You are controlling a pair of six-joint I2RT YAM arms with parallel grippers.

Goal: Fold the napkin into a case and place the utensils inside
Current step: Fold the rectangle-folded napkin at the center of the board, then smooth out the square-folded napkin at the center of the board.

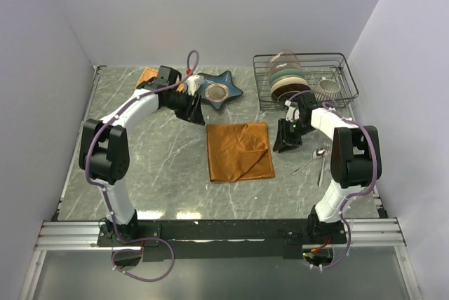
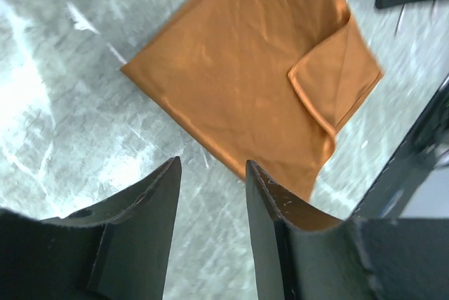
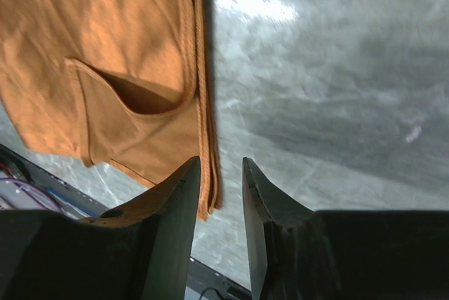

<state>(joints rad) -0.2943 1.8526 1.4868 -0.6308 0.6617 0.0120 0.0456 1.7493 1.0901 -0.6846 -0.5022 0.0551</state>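
The rust-orange napkin (image 1: 239, 151) lies folded in the middle of the table, one corner turned back over it as a flap (image 2: 330, 76). No case shape shows. My left gripper (image 1: 194, 112) hovers just off the napkin's far left corner, open and holding nothing (image 2: 210, 163). At the napkin's right edge, my right gripper (image 1: 286, 139) is open and holds nothing (image 3: 221, 161); the layered cloth edge (image 3: 205, 139) lies on the table just off its left finger. The utensils (image 1: 319, 158), two thin silver pieces, lie on the table right of the right gripper.
A wire rack (image 1: 344, 69) with stacked dishes and a cup stands at the back right. A dark blue star-shaped dish (image 1: 231, 91) sits at the back centre, and a lighter orange woven plate (image 1: 148, 75) lies behind the left arm. Walls enclose the table.
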